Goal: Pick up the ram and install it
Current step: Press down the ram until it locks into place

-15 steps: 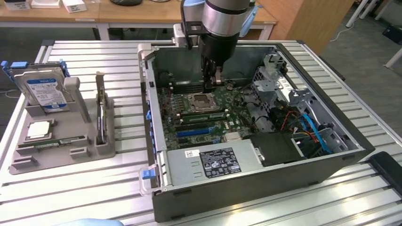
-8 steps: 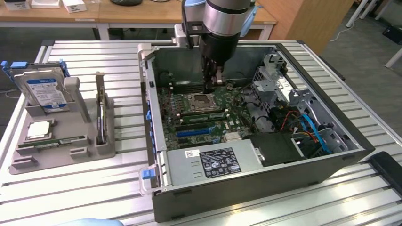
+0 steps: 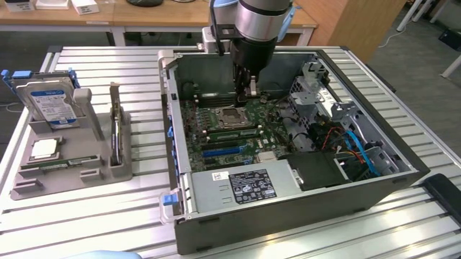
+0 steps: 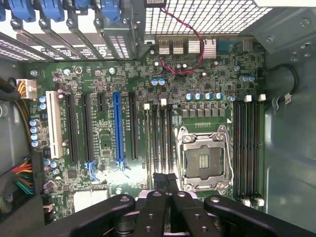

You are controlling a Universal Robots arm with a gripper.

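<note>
A long green ram stick (image 3: 61, 162) lies flat along the front of the grey parts holder (image 3: 94, 156) at the exterior view's left. My gripper (image 3: 250, 95) is far from it, reaching down into the open computer case (image 3: 288, 216). In the wrist view my gripper (image 4: 165, 178) is shut with nothing between its fingers. Its tips hang over the memory slots (image 4: 160, 133) next to the empty CPU socket (image 4: 203, 160). I cannot tell whether a stick sits in those slots.
The holder also carries a hard drive (image 3: 51, 102) with a blue-white label, a square silver CPU chip (image 3: 45, 147) and an upright card (image 3: 115, 127). Inside the case are a power supply (image 3: 245, 186), a drive cage (image 3: 313, 91), loose cables (image 3: 357, 145), and more memory slots (image 4: 247, 143).
</note>
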